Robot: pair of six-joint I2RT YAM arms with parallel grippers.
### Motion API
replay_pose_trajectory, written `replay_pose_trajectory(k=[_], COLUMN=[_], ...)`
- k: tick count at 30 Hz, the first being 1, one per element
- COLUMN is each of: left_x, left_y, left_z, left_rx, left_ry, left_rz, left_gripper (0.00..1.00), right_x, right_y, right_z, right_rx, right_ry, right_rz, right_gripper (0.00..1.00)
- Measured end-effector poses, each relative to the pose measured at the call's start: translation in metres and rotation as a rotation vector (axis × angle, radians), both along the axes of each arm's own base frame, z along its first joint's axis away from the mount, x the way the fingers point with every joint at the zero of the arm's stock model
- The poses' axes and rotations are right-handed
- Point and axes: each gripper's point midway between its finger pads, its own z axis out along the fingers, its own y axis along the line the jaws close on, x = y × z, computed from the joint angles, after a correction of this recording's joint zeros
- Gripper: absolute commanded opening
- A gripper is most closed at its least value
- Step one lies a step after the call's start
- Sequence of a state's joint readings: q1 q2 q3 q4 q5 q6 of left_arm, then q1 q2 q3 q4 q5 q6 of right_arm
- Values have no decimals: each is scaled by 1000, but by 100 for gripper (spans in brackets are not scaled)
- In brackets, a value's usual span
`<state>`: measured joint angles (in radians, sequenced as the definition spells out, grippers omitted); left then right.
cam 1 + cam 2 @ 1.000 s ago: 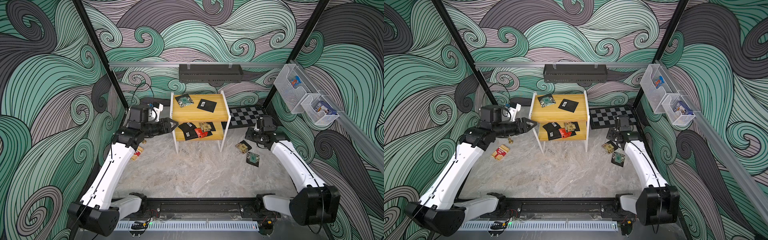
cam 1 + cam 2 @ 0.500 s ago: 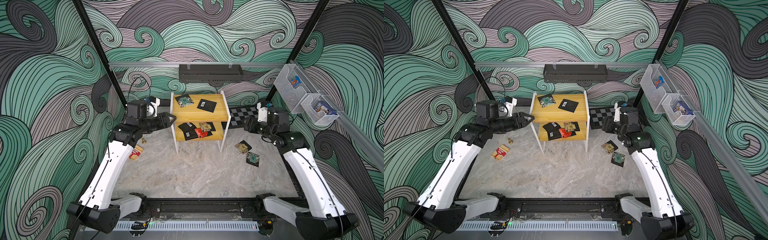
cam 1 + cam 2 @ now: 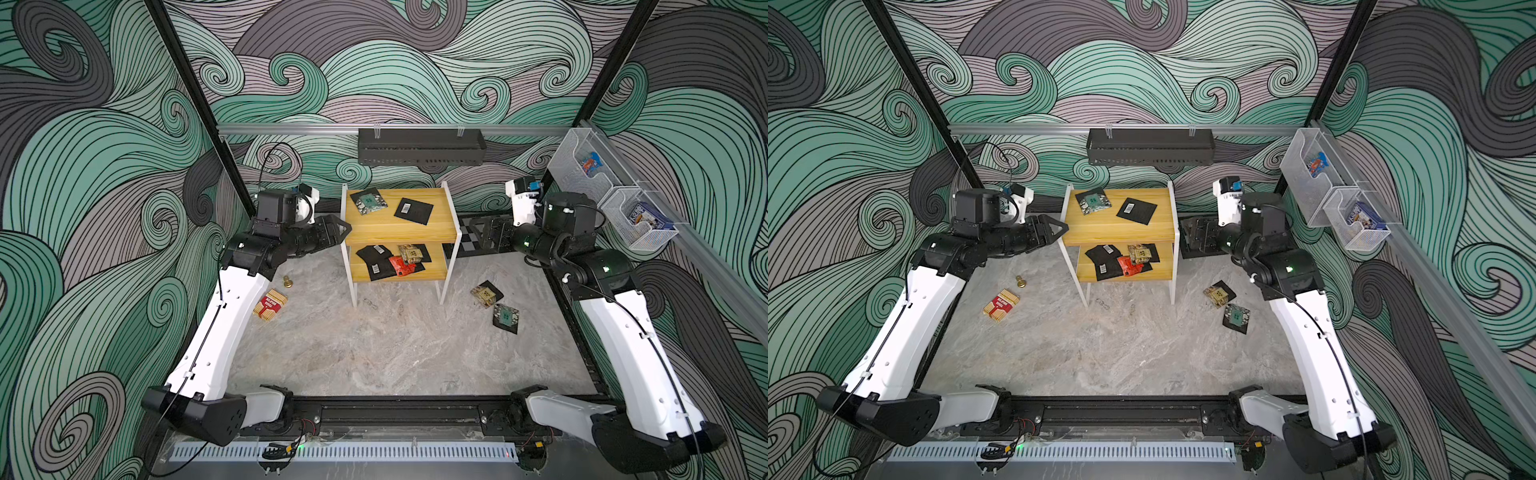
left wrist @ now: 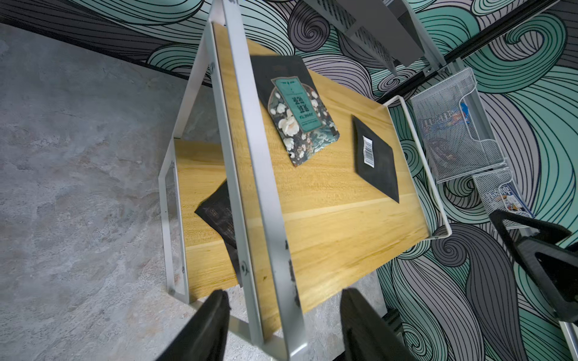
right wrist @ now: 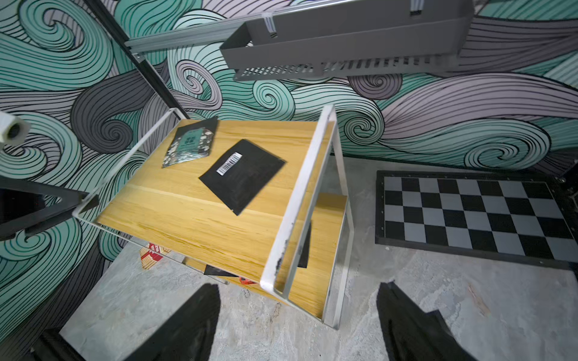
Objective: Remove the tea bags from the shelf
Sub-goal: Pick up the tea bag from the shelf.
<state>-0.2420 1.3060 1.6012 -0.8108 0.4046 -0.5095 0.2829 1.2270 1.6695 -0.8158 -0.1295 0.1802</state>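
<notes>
Tea bags: small flat square sachets, mostly black.
- Shelf [image 3: 395, 230], yellow boards in a white frame, stands at the back middle of the table.
- Top board: one sachet with a teal floral face [image 3: 368, 201] and, just beside it and apart from it, one black sachet with a white barcode label [image 3: 414, 210].
- Lower board: an overlapping heap of black sachets [image 3: 376, 259], a tan one [image 3: 409, 253] and a red one [image 3: 401, 266].
- Off the shelf, on the table to its right: a tan-faced sachet [image 3: 485, 294] and a teal-faced sachet [image 3: 505, 318], near each other.

Claws:
- Left gripper [image 3: 338, 228] sits at the shelf's left edge at top-board height, released and empty.
- Right gripper [image 5: 299, 286] hovers to the right of the shelf with its fingers spread wide, grasping nothing.

Containers:
- Two white wire baskets are on the right wall. The nearer-back basket [image 3: 567, 166] holds a blue-and-red packet [image 3: 590, 162]. The other basket [image 3: 648, 243] holds blue packets [image 3: 646, 216].
- The black wall tray [image 3: 419, 145] hangs above the shelf. Its inside is not visible.

Hard to make out:
- The top board covers the back of the lower tier, so the count of the heap is uncertain.
- In both top views the right claw blends into the dark checkered mat [image 5: 475, 212].
- A striped red-and-tan box [image 3: 270, 304] lies in plain view just right of the left arm.
</notes>
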Motion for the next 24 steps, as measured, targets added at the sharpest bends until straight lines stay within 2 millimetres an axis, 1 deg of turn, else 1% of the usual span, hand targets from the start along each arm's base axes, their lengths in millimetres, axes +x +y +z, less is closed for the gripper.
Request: replay_pose_trajectory(k=[4,6,10,11,15,19,24], left_x=[1,2,2,2,1,0,0], left_y=[0,-1,-1,-1,-2,-2,-3], left_z=[-3,-5,-9,-10,-11,-11,-11], left_rx=[3,4,6,6,5,5,1], left_ry=[13,20,33,36,43,46,47], left_rz=[-1,-1,-3,-4,-8,-10,-15], left_gripper=[60,60,60,60,60,60,60], right_x=[4,6,12,14,22,31,47], right_y=[29,44,71,77,101,118,130], right_z=[12,15,13,12,5,-4,-14], right_rx=[1,3,-6,-9,-32,-61,-102], right_ry=[-11,-10,8,12,31,53,70], right_rz=[104,159,252,270,338,377,385], right_gripper=[86,87,89,95,95,95,94])
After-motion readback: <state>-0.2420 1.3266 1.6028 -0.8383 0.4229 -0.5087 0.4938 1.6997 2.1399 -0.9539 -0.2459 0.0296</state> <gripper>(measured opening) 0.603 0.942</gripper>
